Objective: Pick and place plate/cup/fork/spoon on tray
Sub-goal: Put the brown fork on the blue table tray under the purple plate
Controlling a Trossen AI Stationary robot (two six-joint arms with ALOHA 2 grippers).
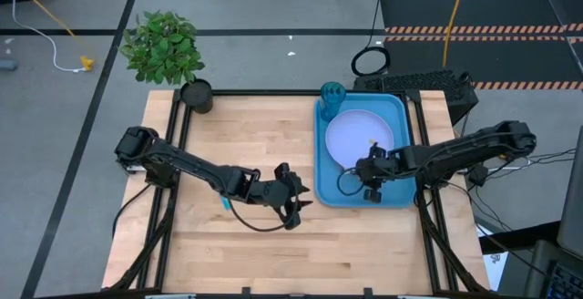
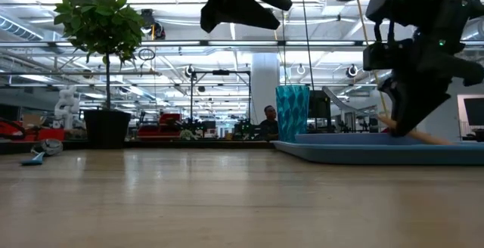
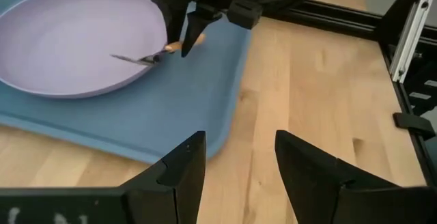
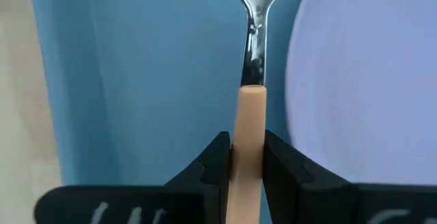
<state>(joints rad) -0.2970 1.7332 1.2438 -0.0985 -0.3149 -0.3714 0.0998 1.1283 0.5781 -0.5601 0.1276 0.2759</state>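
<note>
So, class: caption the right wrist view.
Right gripper holds the spoon above the tray, beside the plate.

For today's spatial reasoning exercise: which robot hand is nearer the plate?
Right. The right hand is at the plate's edge, holding the spoon; the left hand is over bare table.

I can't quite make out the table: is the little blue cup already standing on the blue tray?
Yes, in the high view the cup stands upright in a far corner of the tray, just beyond the plate.
</note>
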